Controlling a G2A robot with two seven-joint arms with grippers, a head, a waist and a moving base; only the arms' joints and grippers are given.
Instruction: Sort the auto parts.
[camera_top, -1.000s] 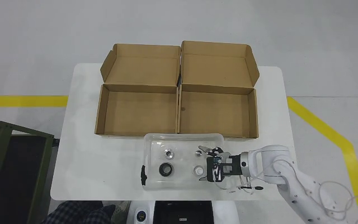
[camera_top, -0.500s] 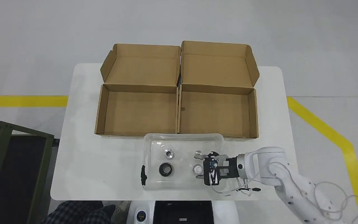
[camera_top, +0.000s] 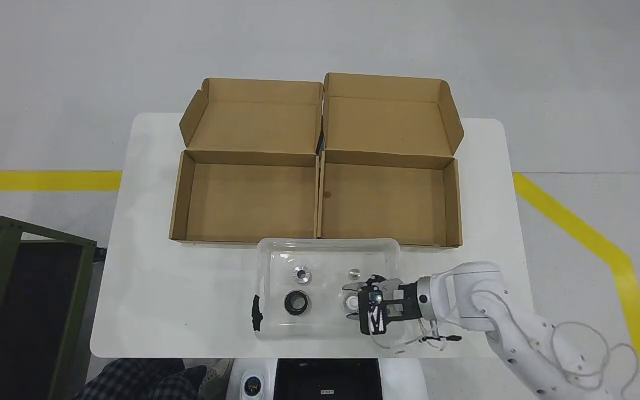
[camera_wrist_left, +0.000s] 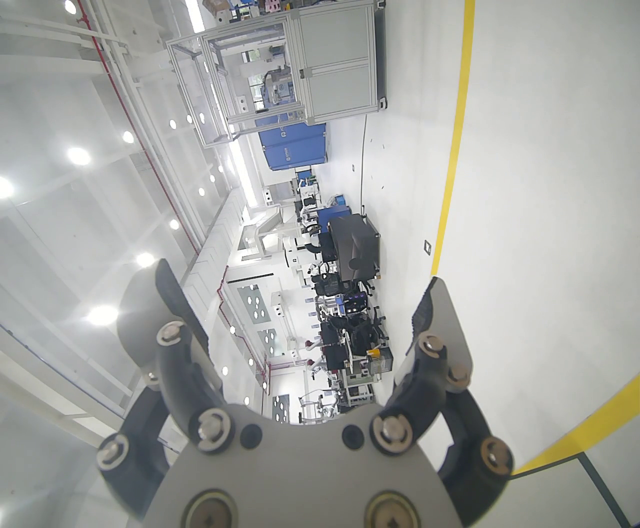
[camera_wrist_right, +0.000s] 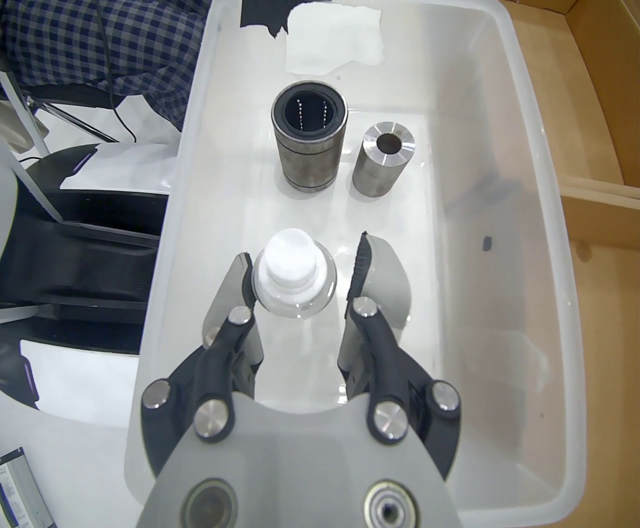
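Observation:
A clear plastic tray (camera_top: 325, 245) near the table's front holds the parts. A clear bottle with a white cap stands between the fingers of my right gripper (camera_wrist_right: 302, 272), which is open around it; one finger (camera_wrist_right: 243, 280) is against it and the other stands a little apart. Beyond the fingertips stand a dark linear bearing (camera_wrist_right: 309, 142) and a steel bushing (camera_wrist_right: 384, 159). From above, the right gripper (camera_top: 352, 303) reaches into the tray's right half, with the bearing (camera_top: 296, 302) and bushing (camera_top: 301, 272) to its left. My left gripper (camera_wrist_left: 300, 295) is open, empty, facing the room.
Two open, empty cardboard boxes (camera_top: 245, 200) (camera_top: 385, 203) sit side by side behind the tray, lids folded back. The tray's wall (camera_wrist_right: 545, 200) rises close beside the right gripper. Bare white table (camera_top: 150, 260) lies left of the tray.
My right gripper has moved left and toward the table's front inside the tray, so its open fingers now stand around the bottle.

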